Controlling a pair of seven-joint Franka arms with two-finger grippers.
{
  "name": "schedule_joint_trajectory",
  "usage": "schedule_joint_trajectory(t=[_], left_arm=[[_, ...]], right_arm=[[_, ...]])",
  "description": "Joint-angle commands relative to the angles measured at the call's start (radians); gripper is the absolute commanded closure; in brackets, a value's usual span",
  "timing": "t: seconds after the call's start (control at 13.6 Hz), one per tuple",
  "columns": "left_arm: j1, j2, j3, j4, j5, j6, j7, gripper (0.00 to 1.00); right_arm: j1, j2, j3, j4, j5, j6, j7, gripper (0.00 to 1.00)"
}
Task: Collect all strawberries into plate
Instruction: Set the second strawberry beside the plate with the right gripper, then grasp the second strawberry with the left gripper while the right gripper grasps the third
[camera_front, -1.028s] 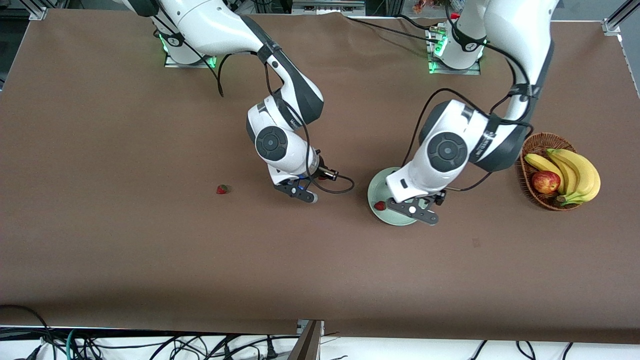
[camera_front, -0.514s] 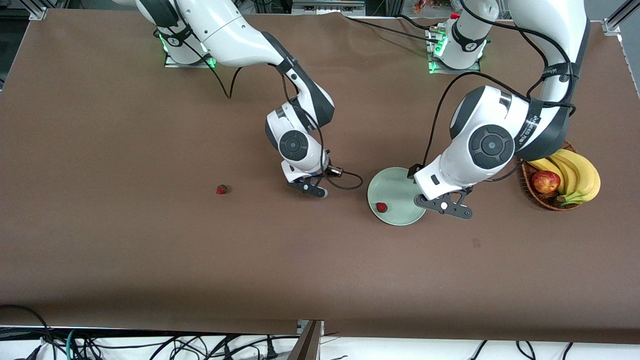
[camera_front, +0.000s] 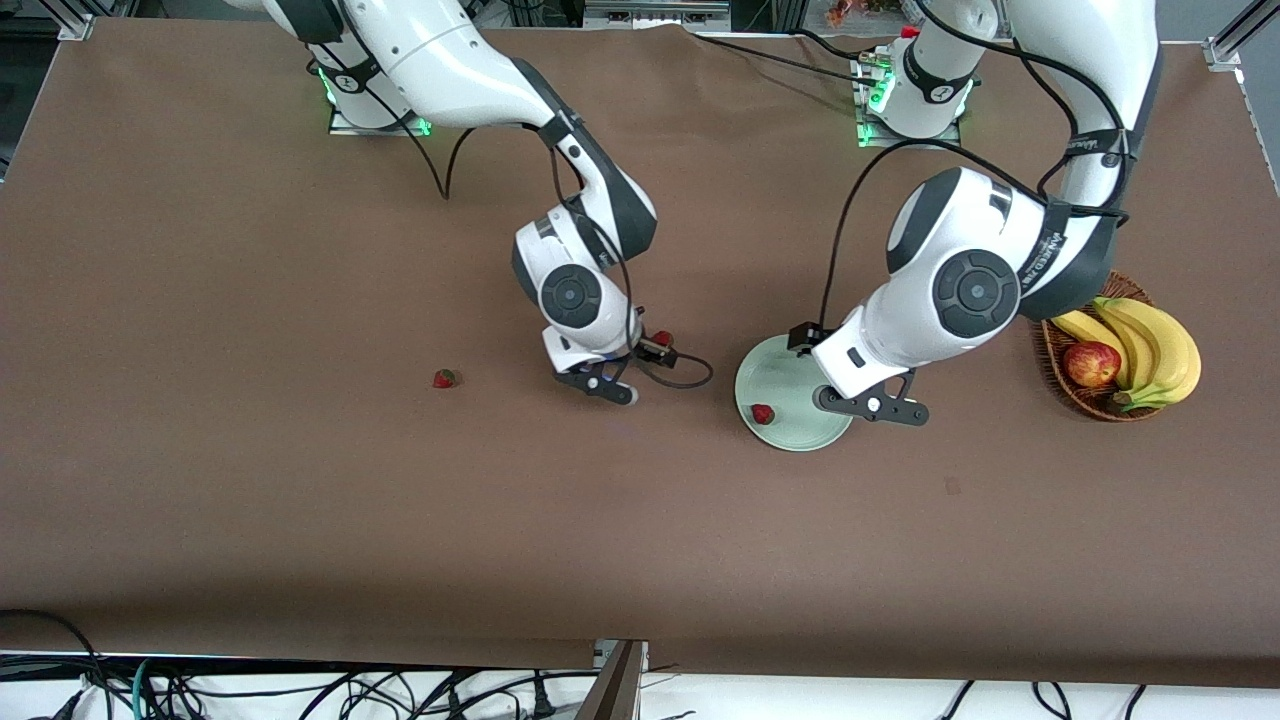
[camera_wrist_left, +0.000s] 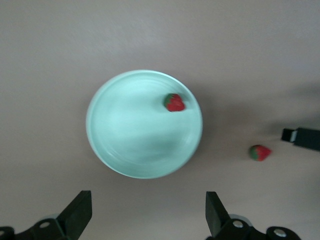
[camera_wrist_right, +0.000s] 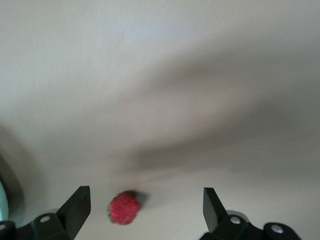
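The mint-green plate lies mid-table and holds one strawberry; in the left wrist view the plate's bare part and that berry show too. A second strawberry lies on the cloth beside the right arm's wrist; it also shows in the right wrist view and the left wrist view. A third strawberry lies toward the right arm's end. My right gripper is open and empty, low over the second berry's area. My left gripper is open and empty over the plate's edge.
A brown wicker basket with bananas and a red apple stands toward the left arm's end of the table. A brown cloth covers the table. A black cable loops above the cloth beside the right wrist.
My left gripper has risen a little, with the berry in the plate still uncovered. My right gripper shifted slightly; the second strawberry now shows beside its wrist.
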Motion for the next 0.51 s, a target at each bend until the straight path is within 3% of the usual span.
schedule_joint_trajectory(t=[0.0,0.29,0.44], left_arm=[[-0.104,0.041,0.006,-0.01,-0.016,0.068,-0.234,0.0],[-0.176,0.111,0.006,-0.02,-0.018,0.176,-0.492,0.0],[-0.225,0.15,0.006,-0.018,-0.03,0.242,-0.674,0.0]], right_arm=[[-0.005,-0.066,-0.088,-0.011,-0.055,-0.134,-0.162,0.01],[-0.01,-0.065,-0.244,-0.033,-0.058,-0.231,-0.496,0.01],[-0.036,-0.062,-0.266,-0.06,-0.057,-0.221,-0.598,0.01]])
